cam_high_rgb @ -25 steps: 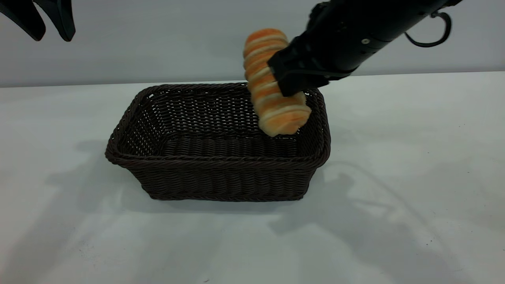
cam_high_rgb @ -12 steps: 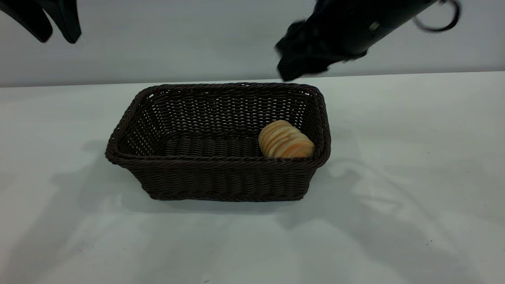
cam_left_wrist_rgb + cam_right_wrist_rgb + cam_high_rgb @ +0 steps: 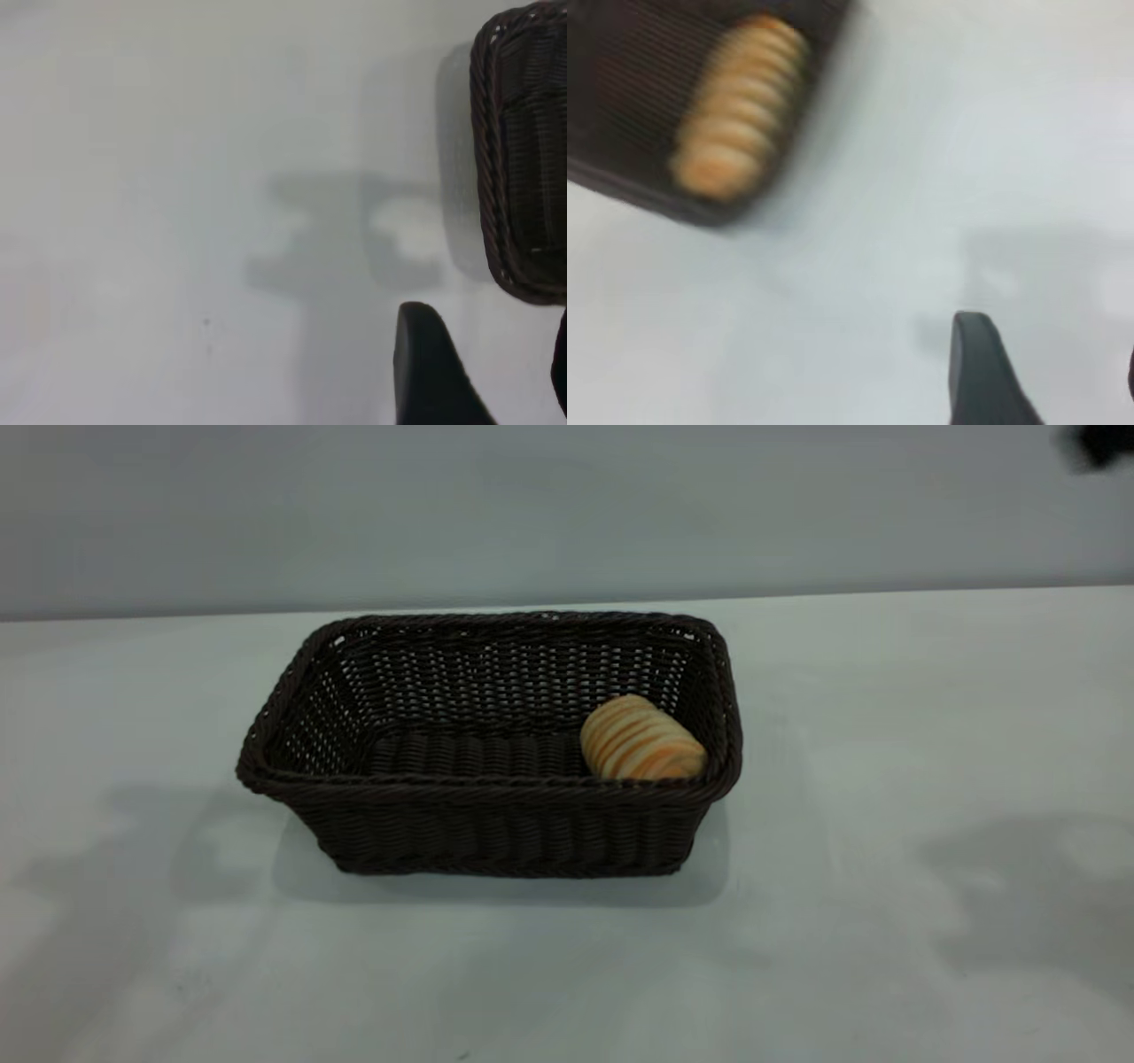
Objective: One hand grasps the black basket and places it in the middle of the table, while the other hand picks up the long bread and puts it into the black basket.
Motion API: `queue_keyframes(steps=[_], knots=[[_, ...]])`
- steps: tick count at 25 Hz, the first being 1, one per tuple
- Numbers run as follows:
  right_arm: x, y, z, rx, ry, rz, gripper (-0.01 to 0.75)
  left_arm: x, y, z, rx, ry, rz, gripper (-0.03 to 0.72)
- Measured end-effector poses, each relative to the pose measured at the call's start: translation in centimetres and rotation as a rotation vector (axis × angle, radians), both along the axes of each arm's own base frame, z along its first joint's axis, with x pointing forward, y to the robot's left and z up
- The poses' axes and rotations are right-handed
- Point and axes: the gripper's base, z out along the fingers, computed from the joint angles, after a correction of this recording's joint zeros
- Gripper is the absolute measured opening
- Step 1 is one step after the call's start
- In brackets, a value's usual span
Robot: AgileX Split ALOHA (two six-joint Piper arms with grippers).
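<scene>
The black basket (image 3: 496, 828) stands on the table (image 3: 886, 717) near its middle. The long bread (image 3: 640, 740) lies inside it at its right end, free of any gripper. The right wrist view shows the bread (image 3: 740, 106) in the basket (image 3: 620, 97), with my right gripper (image 3: 1052, 341) open, empty and apart from both. In the exterior view the right arm (image 3: 1099, 443) is only a dark blur at the top right corner. My left gripper (image 3: 492, 328) is open and empty above bare table beside the basket's end (image 3: 518, 159); it is out of the exterior view.
A pale wall runs behind the table's far edge. Soft arm shadows lie on the tabletop at the left and right of the basket. Nothing else stands on the table.
The right gripper let the bread drop into the basket, then rose and drew away to the upper right. The left gripper has left the exterior view at the top left.
</scene>
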Motion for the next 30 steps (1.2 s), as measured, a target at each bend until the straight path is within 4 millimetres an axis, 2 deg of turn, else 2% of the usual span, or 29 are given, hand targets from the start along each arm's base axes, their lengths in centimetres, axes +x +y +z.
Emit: queue_keyframes(steps=[3, 7, 11, 15, 23, 27, 30], knots=[[-2.8, -1.3, 2.1, -0.086, 0.013, -0.057, 0.385, -2.2, 0.5, 2.2, -0.006, -0.034, 0.01, 0.411], [-6.6, -1.8, 4.8, -0.118, -0.012, -0.091, 0.417, -5.7, 1.3, 4.4, -0.019, -0.094, 0.017, 0.411], [-10.4, -1.9, 7.1, -0.113, -0.08, -0.096, 0.446, -9.6, 2.1, 5.1, -0.027, -0.128, 0.021, 0.411], [-14.1, -2.0, 8.3, -0.108, -0.137, -0.095, 0.455, -13.4, 2.9, 4.3, -0.041, -0.147, 0.032, 0.411], [-21.5, -2.1, 6.9, -0.08, -0.237, -0.09, 0.455, -19.9, 3.6, 0.2, -0.151, -0.217, 0.04, 0.411], [-24.0, -2.1, 4.9, -0.076, -0.275, -0.092, 0.456, -22.2, 3.8, -1.9, -0.182, -0.24, 0.033, 0.413], [-25.0, -2.2, 2.8, -0.075, -0.267, -0.092, 0.456, -23.6, 4.0, -3.2, -0.196, -0.247, 0.032, 0.413]])
